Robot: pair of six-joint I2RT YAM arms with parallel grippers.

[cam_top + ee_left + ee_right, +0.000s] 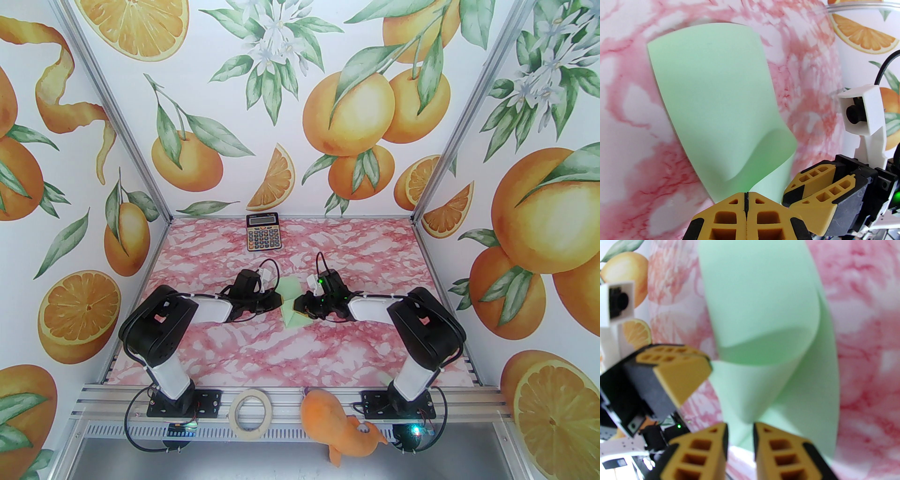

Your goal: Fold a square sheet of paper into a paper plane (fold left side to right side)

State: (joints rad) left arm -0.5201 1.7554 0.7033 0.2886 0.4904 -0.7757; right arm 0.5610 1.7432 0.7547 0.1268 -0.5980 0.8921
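Sheet [712, 93]: pale green, at the middle of the table [211, 342] between the two grippers. One side is lifted and curled over the other in a soft roll, with no crease pressed.
Left gripper [746, 194]: fingers pressed together, seemingly pinching the sheet's near corner at their very tips.
Right gripper [740, 425]: fingers a little apart. The curled edge lies in or just past the gap, and I can make out no grip on it.
Step, as judged: carrying the left side across to the right, edges not yet matched.
Risk, slip: the pinch looks to be on a bare sliver of corner. A small tug could free it, and the flap would spring back flat.
Risk, skew: with one corner held and the far corner free, the flap may land crooked and put the crease off centre.
Risk, dent: the roll shows a hollow near the held corner. Pressing down there would set a stray crease.
Risk, drag: the lower half lies loose on the smooth table with nothing pinning it, so a sideways push could slide the whole sheet.
Risk, crowding: the two grippers' fingertips are close together beside the sheet. A closing move could knock one against the other.
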